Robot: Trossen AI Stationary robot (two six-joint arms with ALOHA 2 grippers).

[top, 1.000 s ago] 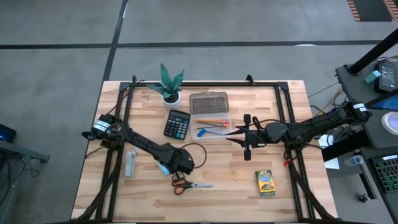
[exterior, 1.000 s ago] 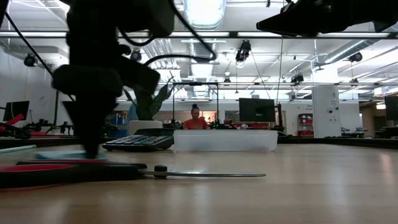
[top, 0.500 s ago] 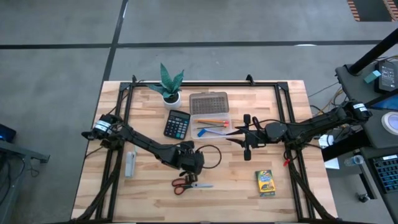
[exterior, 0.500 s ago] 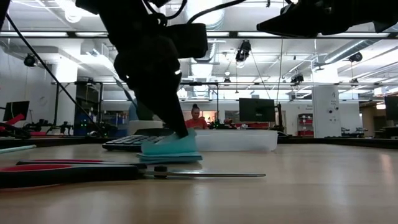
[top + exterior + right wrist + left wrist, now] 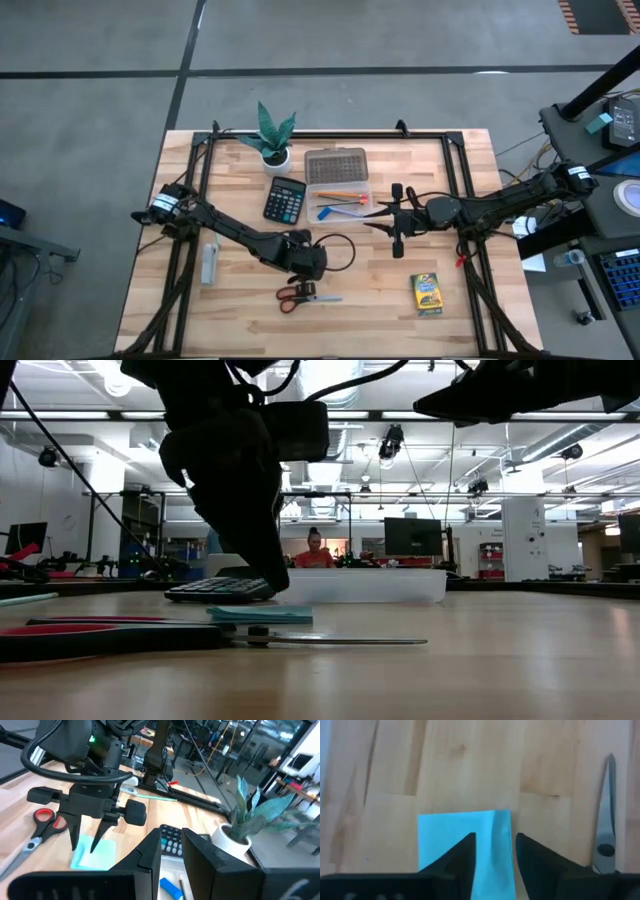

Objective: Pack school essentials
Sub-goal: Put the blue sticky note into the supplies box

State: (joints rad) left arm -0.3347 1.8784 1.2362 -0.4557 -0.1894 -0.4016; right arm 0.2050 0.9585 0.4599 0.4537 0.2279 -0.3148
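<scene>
Wooden planks make up your surface, with a workshop of benches and monitors beyond it in the low view. Your light-blue note pad lies flat on that surface, just behind the red-handled scissors, and you can see it apart from the fingers above it. Your left hand hangs directly over the pad with its fingers spread, one on each side of a strip of the blue sheet; in the right wrist view they point down at the pad without pinching it. The scissors rest just beside the pad, blades pointing toward the right side of the surface.

Farther back you have the calculator and, next to it, the clear plastic box holding an orange pencil and a blue pen, its grey lid lying behind it. The potted plant stands near the rear edge. The yellow-green crayon box sits well apart near the front right, and a pale marker-like thing lies at the left.

Your right hand hovers beside the clear box, fingers close together, holding nothing.
</scene>
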